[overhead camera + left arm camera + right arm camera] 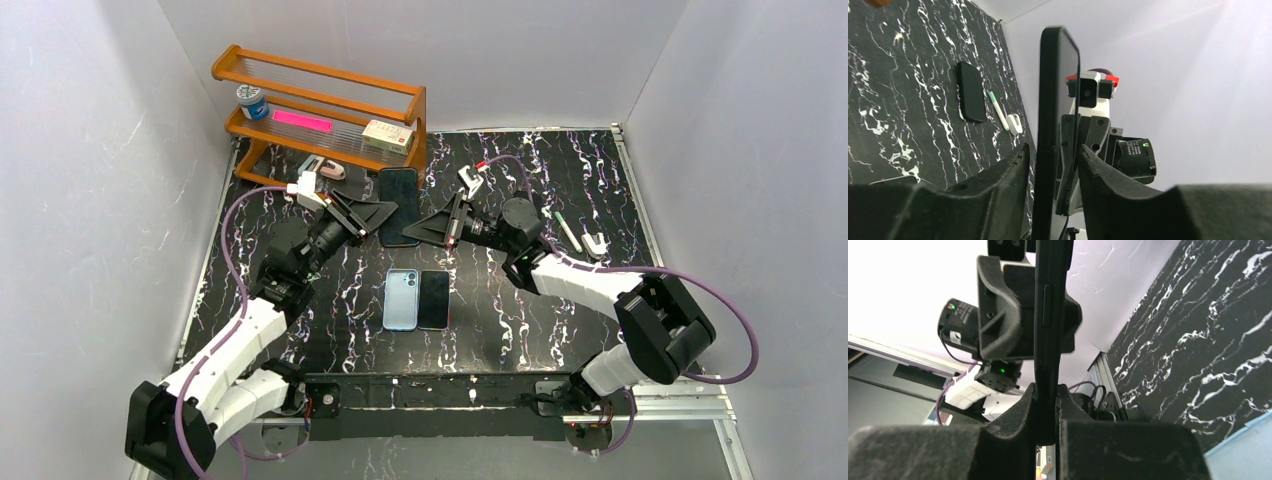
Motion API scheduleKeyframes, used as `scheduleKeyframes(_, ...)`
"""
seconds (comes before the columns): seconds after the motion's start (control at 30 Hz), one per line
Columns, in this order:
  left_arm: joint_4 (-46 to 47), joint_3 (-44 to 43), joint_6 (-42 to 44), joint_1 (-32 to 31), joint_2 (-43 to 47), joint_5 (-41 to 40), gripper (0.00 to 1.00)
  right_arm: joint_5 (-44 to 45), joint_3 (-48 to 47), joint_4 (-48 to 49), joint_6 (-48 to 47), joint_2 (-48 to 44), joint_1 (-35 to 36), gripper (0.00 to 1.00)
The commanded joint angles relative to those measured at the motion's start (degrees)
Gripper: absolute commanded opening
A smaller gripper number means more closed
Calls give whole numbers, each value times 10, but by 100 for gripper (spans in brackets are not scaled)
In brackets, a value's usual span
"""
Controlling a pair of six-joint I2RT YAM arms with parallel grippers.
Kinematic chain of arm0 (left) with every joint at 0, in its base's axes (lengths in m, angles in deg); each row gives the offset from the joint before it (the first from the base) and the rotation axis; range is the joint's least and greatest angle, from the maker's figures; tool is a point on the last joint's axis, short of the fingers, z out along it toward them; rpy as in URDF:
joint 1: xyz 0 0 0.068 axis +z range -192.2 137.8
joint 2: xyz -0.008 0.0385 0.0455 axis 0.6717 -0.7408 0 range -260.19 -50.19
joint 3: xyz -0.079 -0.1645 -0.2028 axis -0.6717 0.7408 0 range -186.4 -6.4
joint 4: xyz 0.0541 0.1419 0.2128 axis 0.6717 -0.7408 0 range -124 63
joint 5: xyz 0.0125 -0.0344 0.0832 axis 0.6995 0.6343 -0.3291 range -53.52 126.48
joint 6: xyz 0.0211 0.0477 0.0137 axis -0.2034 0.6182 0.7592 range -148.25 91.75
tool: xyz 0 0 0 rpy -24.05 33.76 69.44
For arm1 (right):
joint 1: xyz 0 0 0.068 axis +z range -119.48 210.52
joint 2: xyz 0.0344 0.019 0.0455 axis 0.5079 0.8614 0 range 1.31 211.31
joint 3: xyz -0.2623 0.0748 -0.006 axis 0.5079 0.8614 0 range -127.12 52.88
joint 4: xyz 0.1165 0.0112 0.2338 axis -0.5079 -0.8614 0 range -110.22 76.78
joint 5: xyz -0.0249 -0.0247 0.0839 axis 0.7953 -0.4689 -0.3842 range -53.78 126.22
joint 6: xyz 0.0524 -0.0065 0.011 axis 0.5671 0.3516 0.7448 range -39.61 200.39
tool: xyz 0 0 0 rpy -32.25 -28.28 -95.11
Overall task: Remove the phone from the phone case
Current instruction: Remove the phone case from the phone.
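Observation:
A black phone (400, 195) is held flat above the back middle of the table, and I cannot tell its case from the phone itself. My right gripper (428, 228) is shut on its right edge; in the right wrist view both pads (1030, 400) press the slab (1050, 315). My left gripper (383, 213) is at its left edge. In the left wrist view the phone (1055, 90) stands between the jaws of the left gripper (1053, 150), with a gap to the left finger.
A light blue phone-shaped slab (401, 299) and a black phone (434, 299) lie side by side at the table's centre. A wooden shelf (320, 110) stands at the back left. A pen (568, 232) and a white clip (595, 243) lie right. A black slab (971, 92) lies near them.

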Motion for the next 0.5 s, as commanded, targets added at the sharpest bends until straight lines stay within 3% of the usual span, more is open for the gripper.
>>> scheduleKeyframes(0.0,-47,-57,75,25,-4,46,44,-75,-20,17,-36,-45,-34,1)
scheduleKeyframes(0.2,-51,-97,106,35,-40,127,61,-164,-41,-19,-61,-57,-62,1)
scheduleKeyframes(0.47,-7,-124,98,41,-84,198,63,-233,-77,-12,-60,-43,-63,1)
